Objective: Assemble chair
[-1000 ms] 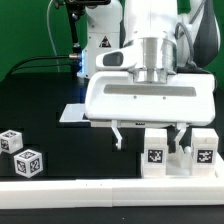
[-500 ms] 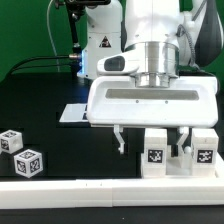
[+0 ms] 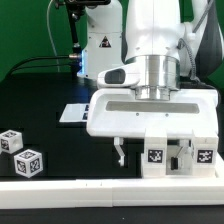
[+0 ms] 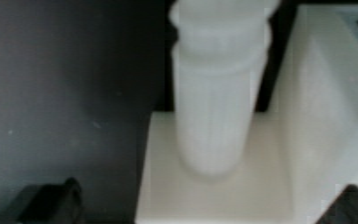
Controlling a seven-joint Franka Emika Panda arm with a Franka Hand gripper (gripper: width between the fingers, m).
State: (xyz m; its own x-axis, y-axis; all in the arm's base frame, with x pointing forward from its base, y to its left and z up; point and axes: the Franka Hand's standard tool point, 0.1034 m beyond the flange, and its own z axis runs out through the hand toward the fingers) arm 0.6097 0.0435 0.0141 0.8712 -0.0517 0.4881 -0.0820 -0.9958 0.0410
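Observation:
Chair parts are glossy white pieces with black-and-white tags. A tagged block [image 3: 155, 152] and a second tagged piece [image 3: 205, 154] stand together near the front rail at the exterior view's right. Two small tagged cubes [image 3: 10, 141] [image 3: 30, 161] lie at the left. My gripper [image 3: 152, 157] hangs over the block, open, one finger [image 3: 121, 155] clear of the block's left side and the other between the two pieces. In the wrist view a rounded white post [image 4: 220, 90] rises from a flat white slab [image 4: 202, 175] beside an upright white wall [image 4: 327, 90]. The gripper [image 4: 208, 208] straddles the slab without touching it.
A long white rail [image 3: 100, 198] runs along the front edge of the black table. The marker board [image 3: 72, 113] lies flat behind the gripper. The arm's base and cables stand at the back against a green backdrop.
The gripper has come down and shifted slightly toward the exterior view's right, bringing its fingers lower around the tagged block. The chair pieces have not moved.

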